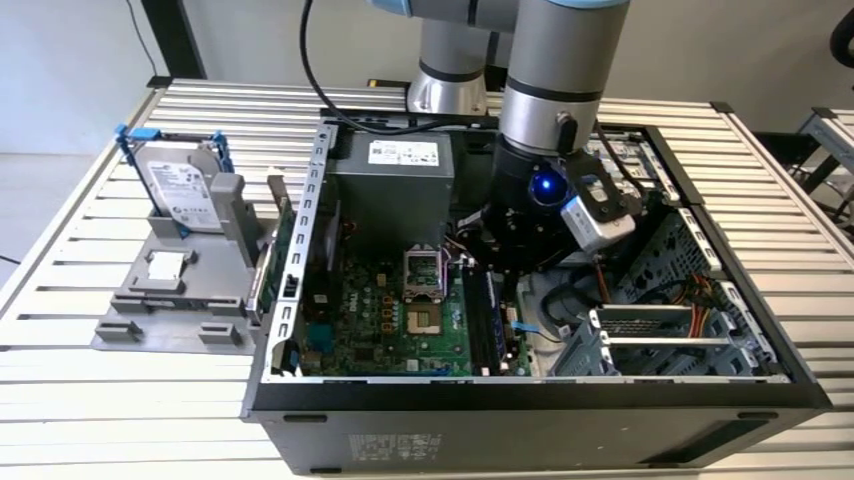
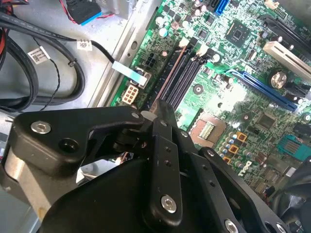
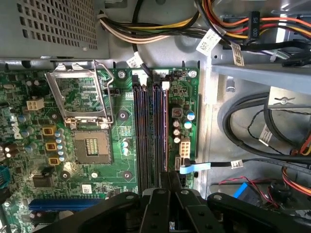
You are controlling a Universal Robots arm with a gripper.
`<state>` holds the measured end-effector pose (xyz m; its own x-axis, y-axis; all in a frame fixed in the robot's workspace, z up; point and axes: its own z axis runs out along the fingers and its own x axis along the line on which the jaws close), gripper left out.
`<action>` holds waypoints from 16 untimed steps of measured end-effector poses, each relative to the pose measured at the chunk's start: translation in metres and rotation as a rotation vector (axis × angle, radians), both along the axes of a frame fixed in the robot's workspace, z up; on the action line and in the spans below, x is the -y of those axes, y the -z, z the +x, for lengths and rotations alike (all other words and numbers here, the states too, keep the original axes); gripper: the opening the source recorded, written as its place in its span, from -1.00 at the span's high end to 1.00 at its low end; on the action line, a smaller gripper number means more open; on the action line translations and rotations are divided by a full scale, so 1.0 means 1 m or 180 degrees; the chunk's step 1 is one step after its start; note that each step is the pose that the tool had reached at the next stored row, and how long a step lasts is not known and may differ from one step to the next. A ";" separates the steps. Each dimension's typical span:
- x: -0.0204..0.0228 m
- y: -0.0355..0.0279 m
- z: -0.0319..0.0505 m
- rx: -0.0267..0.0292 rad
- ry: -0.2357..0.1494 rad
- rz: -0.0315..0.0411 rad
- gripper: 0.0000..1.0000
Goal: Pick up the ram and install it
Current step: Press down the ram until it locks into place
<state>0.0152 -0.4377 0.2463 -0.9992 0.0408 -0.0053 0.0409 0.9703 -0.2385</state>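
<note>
The black claw gripper [image 2: 161,108], pressed together, is held over the long black plastic memory slots [image 3: 148,131], at three o'clock of the silver processor socket [image 1: 424,272] in the exterior view; whether the thin dark ram stick is seated cannot be told.

Little wording legible anywhere. Printed white label on the hard drive [image 1: 180,190], toward the tabletop's edge at the exterior view's left. White sticker on the power supply [image 1: 404,153]. Pale sticker on the computer case [image 1: 387,445]. Small white tags on cables [image 3: 209,42], unreadable.

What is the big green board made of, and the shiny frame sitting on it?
The motherboard looks like glossy green lacquered circuit board, with glare on it. The CPU socket frame seems bare polished metal, silvery and reflective. The exact materials can't be confirmed.
</note>
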 end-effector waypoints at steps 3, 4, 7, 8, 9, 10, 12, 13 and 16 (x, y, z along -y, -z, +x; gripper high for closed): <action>0.0000 0.0000 0.0000 0.0000 0.0000 -0.0004 1.00; 0.0000 0.0000 0.0000 0.0000 0.0000 -0.0005 1.00; 0.0003 0.0000 0.0007 -0.0021 0.0000 0.0019 1.00; 0.0003 -0.0001 0.0008 -0.0038 0.0000 0.0078 1.00; 0.0003 0.0000 0.0008 -0.0048 -0.0001 0.0136 1.00; 0.0003 0.0001 0.0009 -0.0058 -0.0001 0.0192 1.00; 0.0003 0.0000 0.0011 -0.0094 -0.0001 0.0306 1.00; 0.0003 0.0000 0.0012 -0.0111 -0.0001 0.0363 1.00; 0.0003 0.0000 0.0015 -0.0163 -0.0001 0.0535 1.00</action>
